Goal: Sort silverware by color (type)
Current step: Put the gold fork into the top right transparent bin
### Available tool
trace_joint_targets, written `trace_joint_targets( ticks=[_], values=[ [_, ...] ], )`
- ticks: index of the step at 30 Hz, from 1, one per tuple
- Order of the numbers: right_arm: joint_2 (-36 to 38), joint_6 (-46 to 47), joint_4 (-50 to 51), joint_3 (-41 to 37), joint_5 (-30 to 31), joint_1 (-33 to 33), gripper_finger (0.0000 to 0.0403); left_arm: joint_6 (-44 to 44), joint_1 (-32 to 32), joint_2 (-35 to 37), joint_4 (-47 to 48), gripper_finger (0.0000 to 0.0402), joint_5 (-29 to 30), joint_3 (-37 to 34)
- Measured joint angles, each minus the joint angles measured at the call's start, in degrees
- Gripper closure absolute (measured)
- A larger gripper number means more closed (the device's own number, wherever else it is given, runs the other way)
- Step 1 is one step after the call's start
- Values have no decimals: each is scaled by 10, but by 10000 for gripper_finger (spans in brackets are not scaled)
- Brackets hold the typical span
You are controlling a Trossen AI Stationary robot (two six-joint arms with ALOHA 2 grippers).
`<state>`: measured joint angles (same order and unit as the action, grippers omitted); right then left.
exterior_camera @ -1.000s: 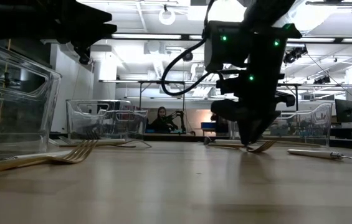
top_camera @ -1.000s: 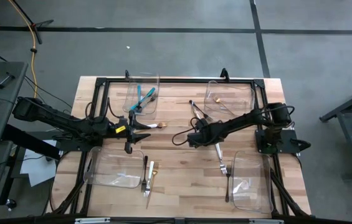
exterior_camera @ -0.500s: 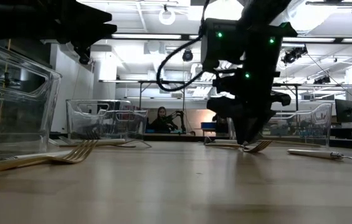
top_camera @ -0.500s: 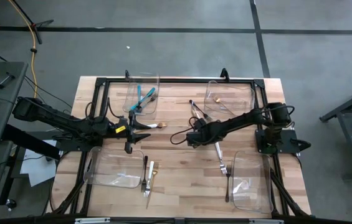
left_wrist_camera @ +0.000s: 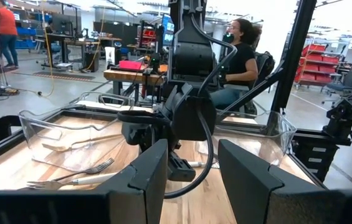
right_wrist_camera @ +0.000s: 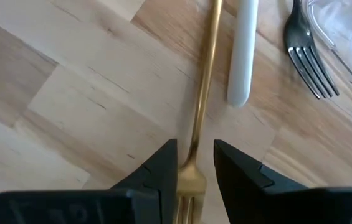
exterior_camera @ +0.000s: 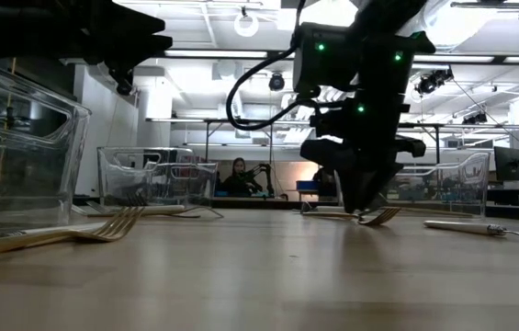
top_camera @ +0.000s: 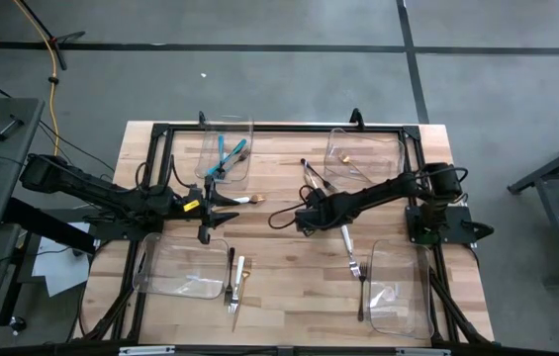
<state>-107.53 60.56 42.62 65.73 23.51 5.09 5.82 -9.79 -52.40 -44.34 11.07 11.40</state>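
My right gripper [top_camera: 303, 221] is down at the table's middle, open. In the right wrist view its fingers [right_wrist_camera: 163, 171] stand on either side of a gold fork [right_wrist_camera: 202, 93] that lies flat on the wood, at the neck above its tines, apart from it. The low view shows this gripper [exterior_camera: 366, 210] at the tabletop beside the gold fork [exterior_camera: 383, 217]. A white handle [right_wrist_camera: 243, 50] and a dark fork [right_wrist_camera: 309, 62] lie just beyond. My left gripper [top_camera: 222, 211] waits open, left of centre. Teal utensils [top_camera: 225, 156] lie in the far-left bin.
Four clear bins sit near the corners: far-left [top_camera: 230, 133], far-right [top_camera: 383, 148] holding a gold piece, near-left [top_camera: 175, 277], near-right [top_camera: 403, 297]. Several forks [top_camera: 235, 282] lie near the front edge, dark utensils [top_camera: 314, 178] far of centre, and a white-handled fork [top_camera: 348, 247] right of centre.
My right gripper has shifted a little toward the table's left while staying down at the tabletop over the gold fork. The fork and the other silverware have kept their places.
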Motion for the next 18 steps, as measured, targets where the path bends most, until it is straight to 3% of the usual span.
trace_joint_targets(
  ticks=[18],
  values=[
    [-35,-15,-10,2,-36,-22,318,0,0,0,2,268,0,0]
  ],
)
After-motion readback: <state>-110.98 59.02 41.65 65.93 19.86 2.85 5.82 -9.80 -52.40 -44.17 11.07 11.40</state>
